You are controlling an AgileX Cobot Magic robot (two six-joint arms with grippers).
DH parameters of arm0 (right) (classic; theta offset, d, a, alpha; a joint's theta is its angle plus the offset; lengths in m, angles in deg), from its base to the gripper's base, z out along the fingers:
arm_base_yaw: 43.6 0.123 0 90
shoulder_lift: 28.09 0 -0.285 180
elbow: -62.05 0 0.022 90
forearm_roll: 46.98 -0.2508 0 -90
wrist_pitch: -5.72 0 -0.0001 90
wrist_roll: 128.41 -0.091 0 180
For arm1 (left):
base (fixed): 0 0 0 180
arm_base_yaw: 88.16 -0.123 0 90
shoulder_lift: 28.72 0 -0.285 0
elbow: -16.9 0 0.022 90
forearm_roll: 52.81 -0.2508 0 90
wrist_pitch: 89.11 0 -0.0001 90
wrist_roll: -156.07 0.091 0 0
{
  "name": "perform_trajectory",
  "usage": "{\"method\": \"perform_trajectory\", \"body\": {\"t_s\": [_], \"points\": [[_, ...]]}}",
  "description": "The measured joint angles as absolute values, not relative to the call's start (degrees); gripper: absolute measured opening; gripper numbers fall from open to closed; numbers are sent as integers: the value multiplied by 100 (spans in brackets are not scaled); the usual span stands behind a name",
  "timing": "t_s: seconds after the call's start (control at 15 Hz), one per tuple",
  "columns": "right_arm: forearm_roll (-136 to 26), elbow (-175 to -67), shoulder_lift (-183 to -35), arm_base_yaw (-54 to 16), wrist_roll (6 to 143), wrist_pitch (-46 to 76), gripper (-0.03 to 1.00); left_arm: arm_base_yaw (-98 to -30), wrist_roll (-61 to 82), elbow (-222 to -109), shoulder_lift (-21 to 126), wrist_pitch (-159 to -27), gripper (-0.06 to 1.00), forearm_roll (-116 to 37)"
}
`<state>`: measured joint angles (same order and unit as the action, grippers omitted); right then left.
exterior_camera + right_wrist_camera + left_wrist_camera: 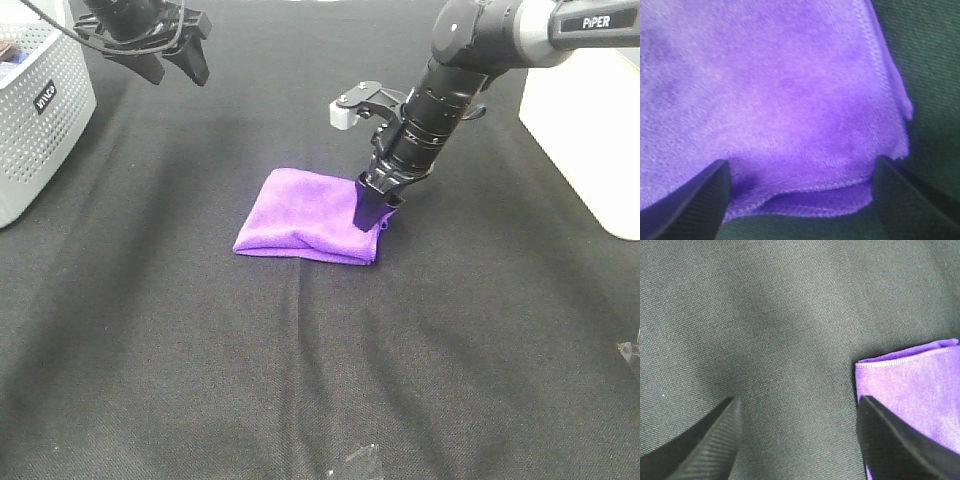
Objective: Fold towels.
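Observation:
The purple towel (305,215) lies folded into a thick, roughly square pad in the middle of the black table cloth (200,350). My right gripper (373,205) points down at the towel's right edge, its fingers just above or touching it. In the right wrist view the jaws stand wide apart over the stacked stitched edges (800,200) of the towel (780,100). My left gripper (172,68) hangs open and empty, high at the back left, away from the towel. In the left wrist view (800,440) one towel corner (920,395) shows beside one finger. No white tag shows.
A white perforated basket (40,110) stands at the left edge. A white box (590,130) stands at the right edge. A small clear scrap (355,462) lies near the front edge.

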<state>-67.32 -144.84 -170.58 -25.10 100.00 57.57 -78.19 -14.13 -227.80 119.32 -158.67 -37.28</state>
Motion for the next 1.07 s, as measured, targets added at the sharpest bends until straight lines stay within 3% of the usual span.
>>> {"method": "perform_trajectory", "body": {"t_s": [0.73, 1.07], "points": [[-7305, -14484, -16640, -2865, 9954, 6107, 76, -7819, -1384, -22780, 11932, -15867, 62, -3728], [-6096, -14484, -15471, -2871, 8023, 6313, 80, -7819, -1407, -22780, 11910, -15879, 62, -3934]]}}
